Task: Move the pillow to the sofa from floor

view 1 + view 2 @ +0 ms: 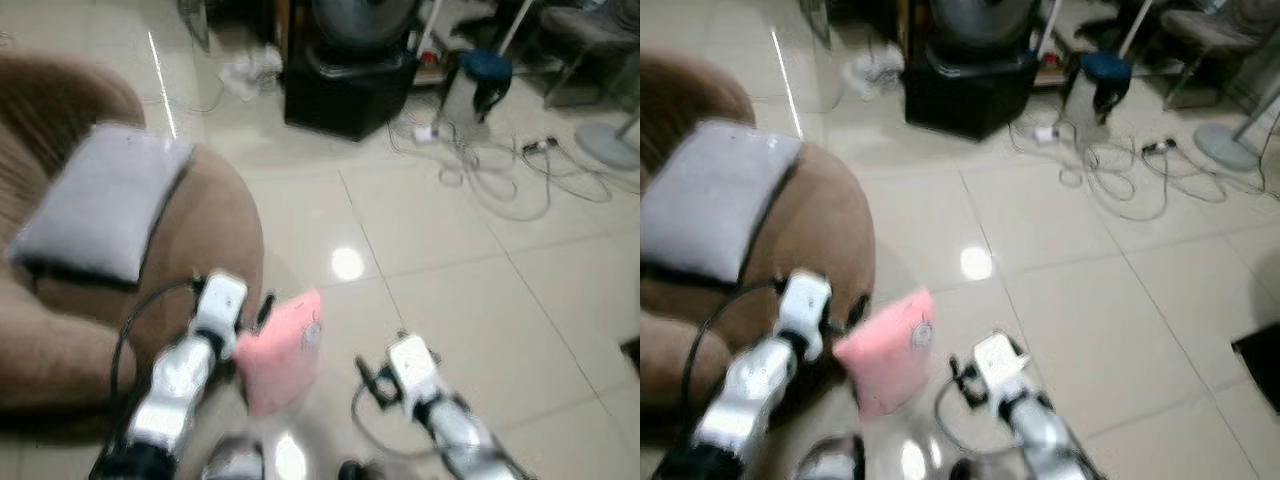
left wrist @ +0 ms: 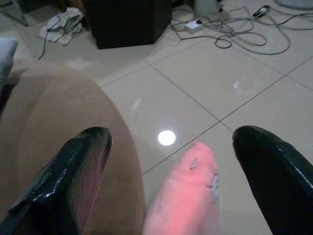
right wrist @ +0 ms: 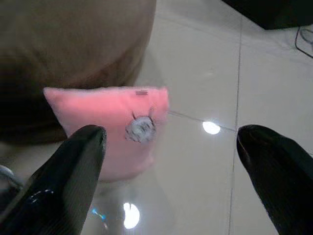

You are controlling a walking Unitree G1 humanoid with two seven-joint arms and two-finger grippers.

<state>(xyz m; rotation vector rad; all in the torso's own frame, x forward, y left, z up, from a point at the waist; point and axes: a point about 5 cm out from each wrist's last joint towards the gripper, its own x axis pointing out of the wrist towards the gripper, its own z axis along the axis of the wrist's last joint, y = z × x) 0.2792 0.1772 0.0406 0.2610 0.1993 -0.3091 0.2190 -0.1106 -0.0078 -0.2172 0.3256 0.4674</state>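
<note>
Left eye view: the pillow (image 1: 283, 350) is seen off the sofa (image 1: 215, 230), at 5 o'clock of it, beside the left gripper (image 1: 262, 312). Left wrist view: fingers spread, gripping nothing. Right wrist view: the right gripper (image 3: 168, 188) is spread too; placing is judged outstanding.

Both silver arms reach forward; left gripper (image 2: 171, 161) and right gripper (image 3: 171, 161) have fingers spread wide.

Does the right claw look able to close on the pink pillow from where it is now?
No. The right claw is open and faces the pink pillow, with bare floor between them. It would need to advance first; the pillow stands against the brown sofa.
</note>
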